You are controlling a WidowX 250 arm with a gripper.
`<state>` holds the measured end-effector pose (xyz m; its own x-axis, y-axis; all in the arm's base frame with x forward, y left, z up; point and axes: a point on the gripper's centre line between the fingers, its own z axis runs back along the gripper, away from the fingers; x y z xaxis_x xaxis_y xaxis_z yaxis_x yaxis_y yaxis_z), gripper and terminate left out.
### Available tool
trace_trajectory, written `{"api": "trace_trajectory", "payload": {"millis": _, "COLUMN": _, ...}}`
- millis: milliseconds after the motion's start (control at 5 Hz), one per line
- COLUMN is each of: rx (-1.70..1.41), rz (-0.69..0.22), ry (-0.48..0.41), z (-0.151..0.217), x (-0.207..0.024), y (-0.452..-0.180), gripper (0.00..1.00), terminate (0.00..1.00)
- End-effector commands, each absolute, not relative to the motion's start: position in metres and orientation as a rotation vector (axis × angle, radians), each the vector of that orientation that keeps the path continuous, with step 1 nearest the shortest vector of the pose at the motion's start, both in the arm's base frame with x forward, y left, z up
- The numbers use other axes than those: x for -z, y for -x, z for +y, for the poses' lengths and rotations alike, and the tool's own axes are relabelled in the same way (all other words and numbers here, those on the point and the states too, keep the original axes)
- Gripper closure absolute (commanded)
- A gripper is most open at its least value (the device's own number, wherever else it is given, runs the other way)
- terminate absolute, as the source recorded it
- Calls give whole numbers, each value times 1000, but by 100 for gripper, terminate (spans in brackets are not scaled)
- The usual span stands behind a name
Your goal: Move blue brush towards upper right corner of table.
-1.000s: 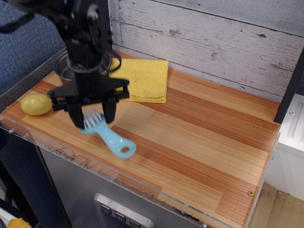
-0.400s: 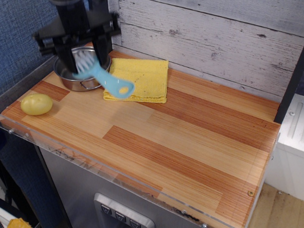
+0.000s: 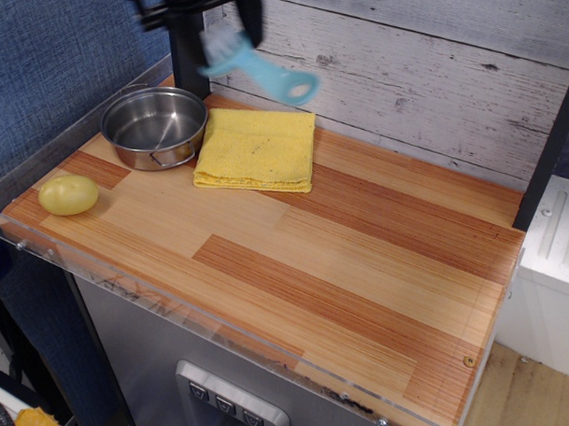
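The blue brush [image 3: 261, 70] hangs in the air high above the back left of the table [image 3: 358, 262], its white bristle head between the fingers and its holed handle pointing right and slightly down. My gripper [image 3: 218, 42] is at the top edge of the frame, blurred by motion, and is shut on the brush head. Most of the arm is out of view. The brush is above the yellow cloth, in front of the wall planks.
A steel bowl [image 3: 155, 126] sits at the back left. A folded yellow cloth [image 3: 259, 149] lies beside it. A yellow potato [image 3: 68, 194] lies at the front left. A grey plank wall [image 3: 411, 77] runs behind the table.
My gripper has lifted the brush off the front-left of the table, carrying it up and to the right. The bowl, hidden earlier by the arm, now shows fully.
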<state>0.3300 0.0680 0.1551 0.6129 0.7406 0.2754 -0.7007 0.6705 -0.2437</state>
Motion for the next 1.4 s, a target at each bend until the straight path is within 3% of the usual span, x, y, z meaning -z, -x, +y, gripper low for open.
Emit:
{"api": "trace_trajectory", "payload": {"millis": 0, "rx": -721, "rz": -380, "ry": 131, "z": 25, "x": -152, "y": -357, "gripper": 100, "terminate": 0}}
{"api": "trace_trajectory", "payload": {"millis": 400, "rx": -619, "rz": -325, "ry": 102, "z": -4, "x": -108, "y": -355, "gripper": 100, "terminate": 0}}
{"api": "trace_trajectory", "payload": {"millis": 1200, "rx": -491, "rz": -277, "ry": 86, "z": -38, "x": -56, "y": -367, "gripper": 100, "terminate": 0}}
